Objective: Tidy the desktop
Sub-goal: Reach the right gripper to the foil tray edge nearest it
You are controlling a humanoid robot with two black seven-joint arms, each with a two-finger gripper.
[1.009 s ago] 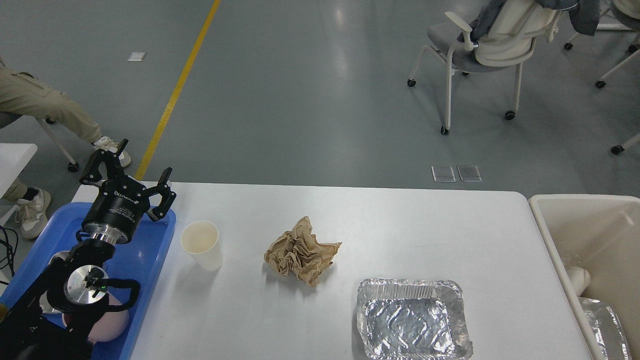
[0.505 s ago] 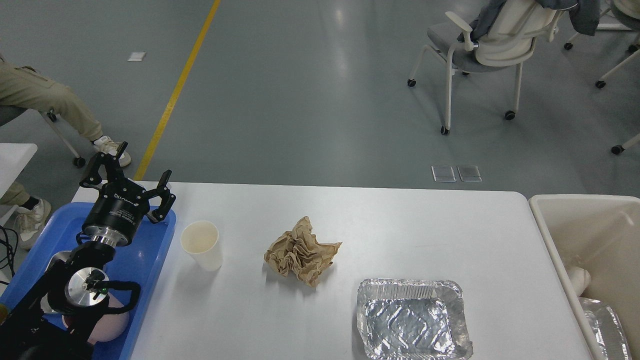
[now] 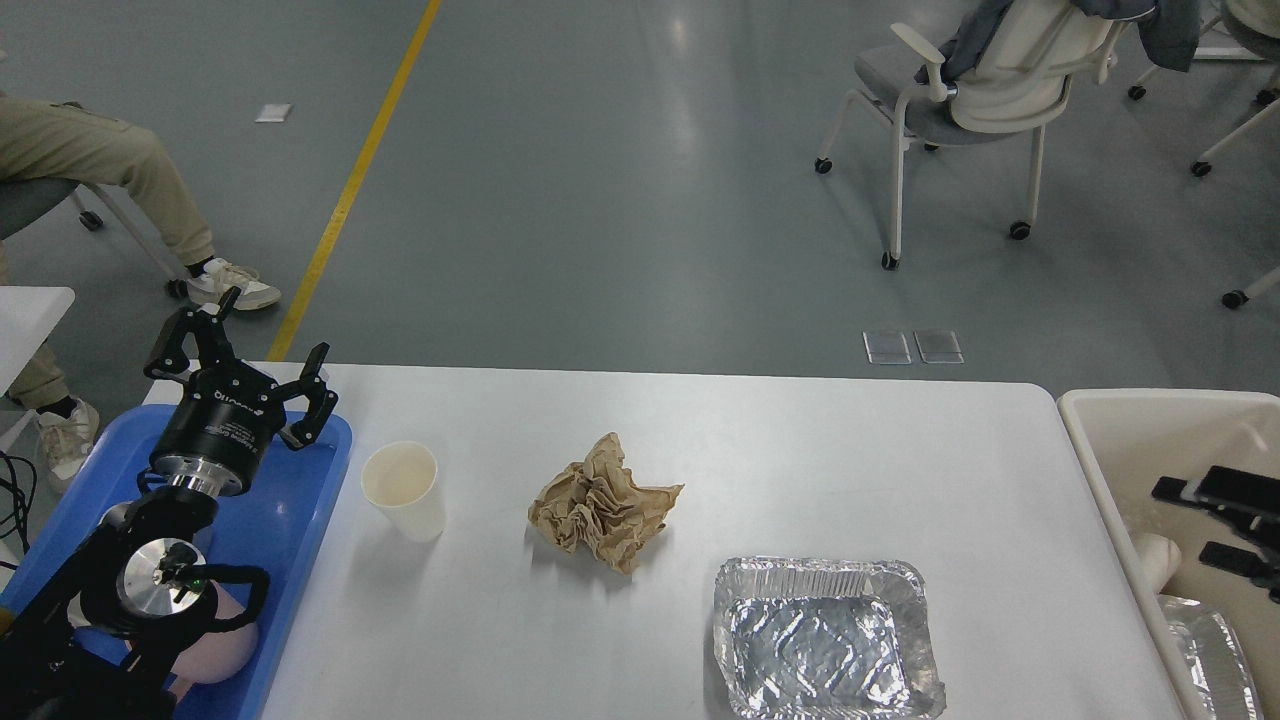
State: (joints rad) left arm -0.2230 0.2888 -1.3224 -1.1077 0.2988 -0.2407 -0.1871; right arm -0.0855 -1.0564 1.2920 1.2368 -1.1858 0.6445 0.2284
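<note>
White counter [image 3: 800, 450] bearing cup [image 3: 404, 490], crumpled paper [image 3: 603, 512], foil tray [image 3: 826, 640], left gripper [image 3: 250, 365] jaws spread above blue tray [image 3: 300, 510], right gripper [image 3: 1195, 520] jaws spread over bin [image 3: 1110, 470]

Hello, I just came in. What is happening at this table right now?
A two-armed robot is tidying the desktop. Neither gripper holds anything. The left gripper hovers open above the blue tray; the right gripper is open over the beige bin. A paper cup, a crumpled brown paper and a foil tray lie on the desktop, not yet cleared.
</note>
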